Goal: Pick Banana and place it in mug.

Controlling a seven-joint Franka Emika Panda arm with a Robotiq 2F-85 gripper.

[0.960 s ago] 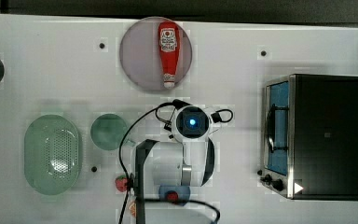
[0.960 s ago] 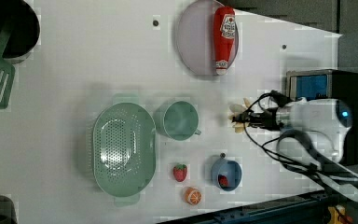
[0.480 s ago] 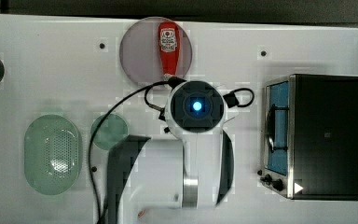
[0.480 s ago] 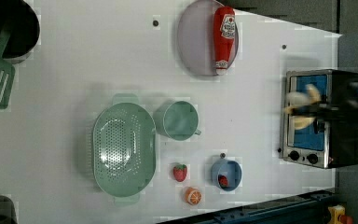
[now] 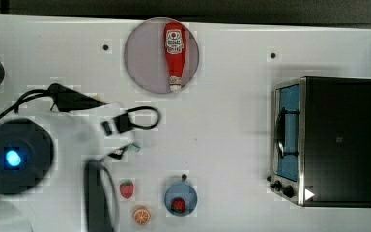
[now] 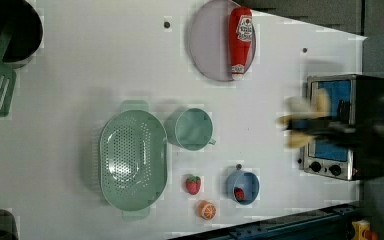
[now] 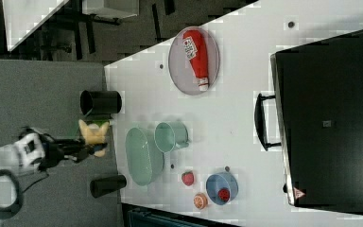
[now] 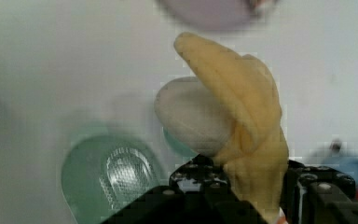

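Carrying the banana (image 8: 247, 140) higher than half a second ago, the gripper (image 6: 305, 127) now hangs in front of the toaster oven (image 6: 337, 125) in the left view, its fingers clamped on the pale fruit (peel flaps splayed upward in the wrist view). In the left view the mug (image 6: 192, 129) stands just beside the perforated dish (image 6: 132, 160), well apart from the gripper, with bare white table (image 6: 105, 65) between them and around the strawberry (image 6: 193, 184).
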